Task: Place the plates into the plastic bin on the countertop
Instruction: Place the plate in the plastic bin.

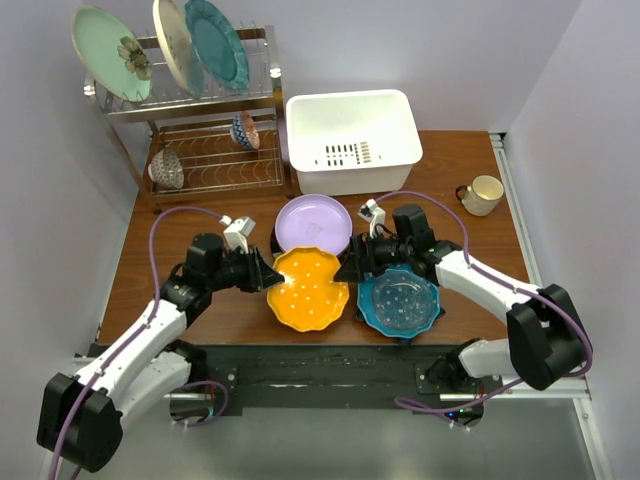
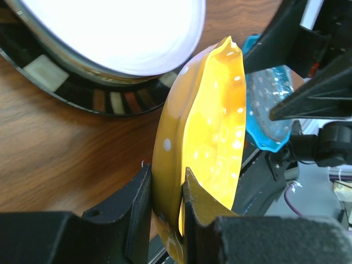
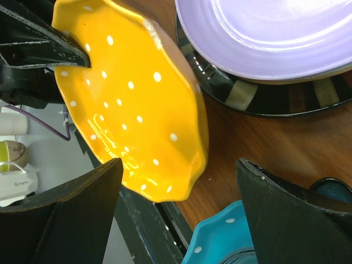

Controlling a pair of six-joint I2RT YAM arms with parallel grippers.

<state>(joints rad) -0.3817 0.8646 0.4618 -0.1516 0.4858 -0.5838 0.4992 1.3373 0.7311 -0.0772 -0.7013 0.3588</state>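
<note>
My left gripper is shut on the left rim of the orange scalloped white-dotted plate, which it holds tilted near the countertop's front edge. In the left wrist view both fingers pinch that plate's rim. My right gripper stands open at the plate's right side; its jaws straddle the orange plate's edge without touching it. A lilac plate lies on a dark-rimmed plate behind. The blue scalloped plate rests on a dark-blue one under my right arm. The white plastic bin stands at the back.
A chrome wire rack at the back left holds a mint plate, a cream plate and a teal plate, with two small bowls below. A mug sits at the right edge.
</note>
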